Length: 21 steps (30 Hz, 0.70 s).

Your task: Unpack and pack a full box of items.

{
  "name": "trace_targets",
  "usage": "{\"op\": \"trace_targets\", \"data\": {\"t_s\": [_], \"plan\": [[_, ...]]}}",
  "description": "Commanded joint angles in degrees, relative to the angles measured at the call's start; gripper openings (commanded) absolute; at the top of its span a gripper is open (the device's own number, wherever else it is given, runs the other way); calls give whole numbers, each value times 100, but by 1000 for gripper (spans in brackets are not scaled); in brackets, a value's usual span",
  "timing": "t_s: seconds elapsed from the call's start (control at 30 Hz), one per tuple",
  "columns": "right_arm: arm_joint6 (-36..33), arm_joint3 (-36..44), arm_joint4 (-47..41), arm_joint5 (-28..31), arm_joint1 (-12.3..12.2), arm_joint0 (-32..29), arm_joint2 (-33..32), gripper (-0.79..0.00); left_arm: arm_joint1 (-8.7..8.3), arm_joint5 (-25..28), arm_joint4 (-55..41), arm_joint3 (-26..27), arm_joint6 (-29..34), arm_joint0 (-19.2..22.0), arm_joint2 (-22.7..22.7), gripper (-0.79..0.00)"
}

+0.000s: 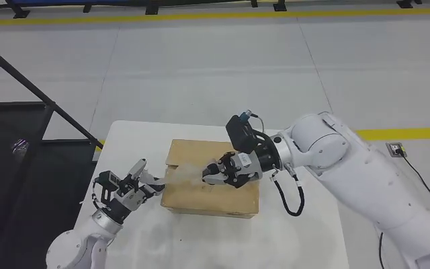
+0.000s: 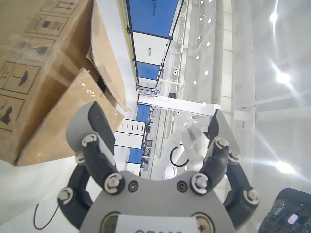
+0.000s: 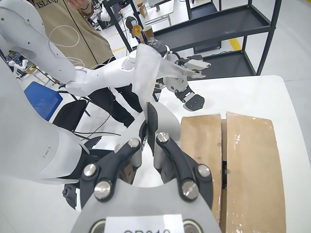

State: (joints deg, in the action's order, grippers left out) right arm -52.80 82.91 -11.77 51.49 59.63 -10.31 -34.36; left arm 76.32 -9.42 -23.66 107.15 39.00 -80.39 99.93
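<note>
Over the box (image 1: pixel 201 196), above its top near the middle: right gripper (image 1: pixel 208 176), fingers pressed together on one end of a clear plastic strip (image 1: pixel 185 176). The right wrist view confirms this, with the pads of the right gripper (image 3: pixel 150 115) clamped on the film and no gap between them.

The strip (image 3: pixel 148 73) runs from that pinch out past the box's end toward the left gripper (image 3: pixel 196 83).

Left gripper (image 1: pixel 148 180) sits just beside that same end of the box, off the cardboard, with its fingers spread wide. In its own wrist view the left gripper (image 2: pixel 156 117) has crumpled clear film (image 2: pixel 192 132) in the gap, close to one finger. Can't tell if the film touches the pad. It isn't clamped.

Box (image 3: pixel 250 158) sits flat on the white table (image 1: pixel 148 134), roughly in the middle of it. The two top flaps are folded down and nearly meet, leaving a narrow dark slit along the seam. Shiny tape residue shows on the flaps. At the end facing the left gripper, the box (image 2: pixel 36 61) has a flap standing ajar, with a torn edge and a dark opening behind it. Handling symbols are printed on the side panel.

Table surface (image 3: pixel 267 93) beside the box is bare white.
</note>
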Motion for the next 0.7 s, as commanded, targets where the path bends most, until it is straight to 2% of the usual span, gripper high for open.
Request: {"op": "trace_targets", "data": {"t_s": [0.0, 0.47, 0.5, 0.57, 0.6, 0.63, 0.67], "plan": [[81, -46, -8, 81, -34, 48, 80, -785, -15, -18, -40, -59, -5, 24, 10, 0], [341, -173, -143, 340, -198, 351, 518, -785, -126, -12, -183, -270, 228, 173, -39, -12], [349, -178, -154, 349, -204, 369, 543, -785, -135, 14, -173, -277, 251, 178, -46, -123], [367, -190, -182, 366, -213, 401, 592, -785, -151, 56, -55, -280, 218, 183, -77, -209], [374, -196, -195, 373, -217, 417, 615, -785, -157, 74, -59, -281, 227, 186, -100, -271], [378, -200, -200, 378, -220, 433, 640, -785, -163, 98, -41, -288, 216, 188, -108, -385], [381, -212, -219, 380, -223, 445, 666, -785, -169, 119, -34, -293, 202, 187, -118, -422]]}}
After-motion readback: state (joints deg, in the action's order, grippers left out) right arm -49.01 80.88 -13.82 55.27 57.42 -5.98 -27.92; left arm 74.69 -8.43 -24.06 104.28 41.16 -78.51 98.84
